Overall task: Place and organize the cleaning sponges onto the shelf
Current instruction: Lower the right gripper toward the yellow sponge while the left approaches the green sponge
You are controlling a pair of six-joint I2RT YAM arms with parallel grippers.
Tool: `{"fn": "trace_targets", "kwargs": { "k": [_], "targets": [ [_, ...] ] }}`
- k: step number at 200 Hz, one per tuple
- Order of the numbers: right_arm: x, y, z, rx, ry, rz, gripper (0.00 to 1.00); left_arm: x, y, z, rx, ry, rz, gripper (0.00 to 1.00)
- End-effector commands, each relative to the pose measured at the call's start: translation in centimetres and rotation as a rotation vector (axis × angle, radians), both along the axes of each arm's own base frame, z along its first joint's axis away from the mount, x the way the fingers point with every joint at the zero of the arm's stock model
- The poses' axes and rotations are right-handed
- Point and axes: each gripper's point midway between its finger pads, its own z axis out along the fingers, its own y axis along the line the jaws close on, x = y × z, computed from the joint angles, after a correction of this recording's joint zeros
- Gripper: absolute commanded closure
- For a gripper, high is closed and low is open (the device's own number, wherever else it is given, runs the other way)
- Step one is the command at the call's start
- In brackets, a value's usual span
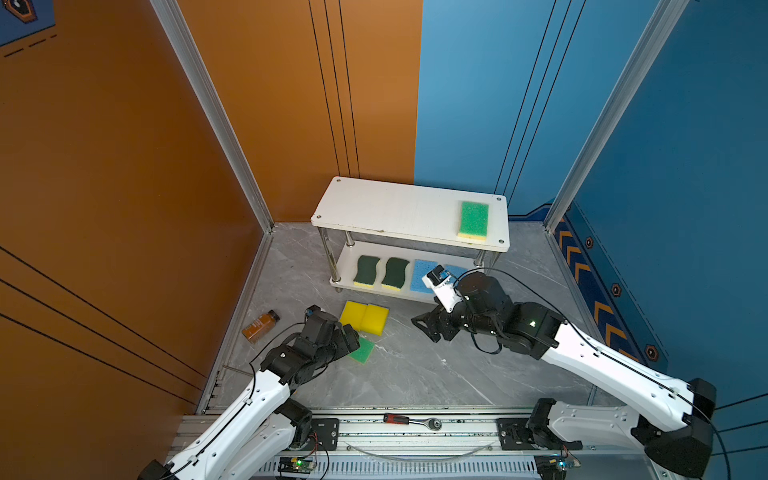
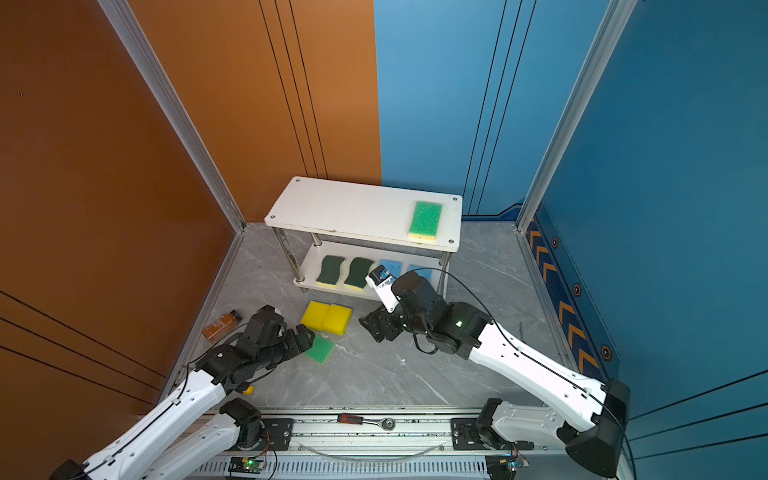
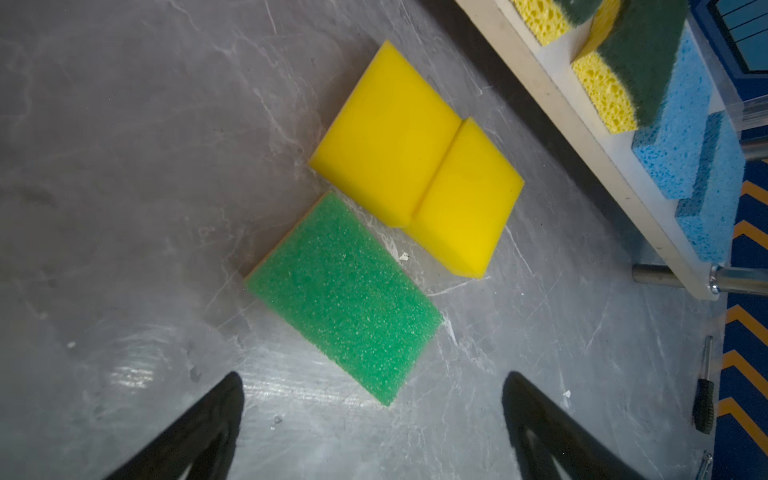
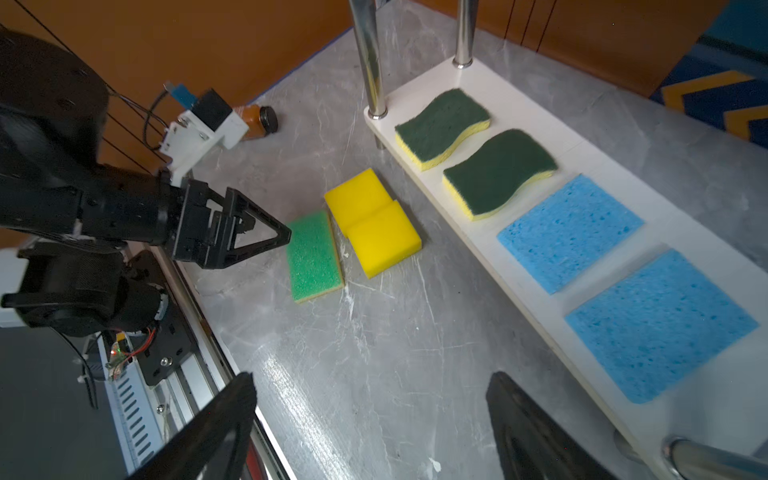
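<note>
The shelf (image 1: 386, 212) stands at the back; its top board carries one light-green sponge (image 1: 473, 220). Its lower board (image 4: 469, 79) holds two dark-green wavy sponges (image 4: 442, 124) (image 4: 498, 172) and two blue sponges (image 4: 569, 230) (image 4: 660, 322) in a row. Two yellow sponges (image 1: 353, 313) (image 1: 375, 319) lie touching on the floor, beside a second light-green sponge (image 3: 345, 297). My left gripper (image 3: 372, 376) is open just above that sponge's near corner. My right gripper (image 4: 370, 376) is open and empty over bare floor before the lower board.
A small brown bottle (image 1: 261, 326) lies on the floor by the orange wall. A ratchet with a red handle (image 1: 411, 420) rests on the front rail. Walls and metal frame posts close in the floor on three sides.
</note>
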Motion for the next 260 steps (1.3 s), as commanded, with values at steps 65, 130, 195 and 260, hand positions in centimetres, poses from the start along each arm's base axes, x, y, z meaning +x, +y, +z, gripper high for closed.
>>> {"fn": "trace_targets", "kwargs": {
  "k": [65, 130, 195, 260],
  "targets": [
    [0.0, 4.9, -8.1, -0.088, -0.048, -0.015, 0.14, -2.4, 1.3, -3.6, 0.062, 0.051, 0.094, 0.02],
    [2.2, 7.0, -13.3, -0.258, -0.107, -0.133, 0.15, -2.8, 1.3, -4.3, 0.078, 0.064, 0.060, 0.02],
    [4.3, 8.3, -16.3, -0.395, -0.120, -0.191, 0.15, -2.8, 1.5, -4.0, 0.055, 0.038, 0.071, 0.02],
    [5.3, 8.8, -18.4, -0.445, -0.121, -0.216, 0.15, -2.9, 1.5, -4.3, 0.060, 0.048, 0.068, 0.02]
  ]
}}
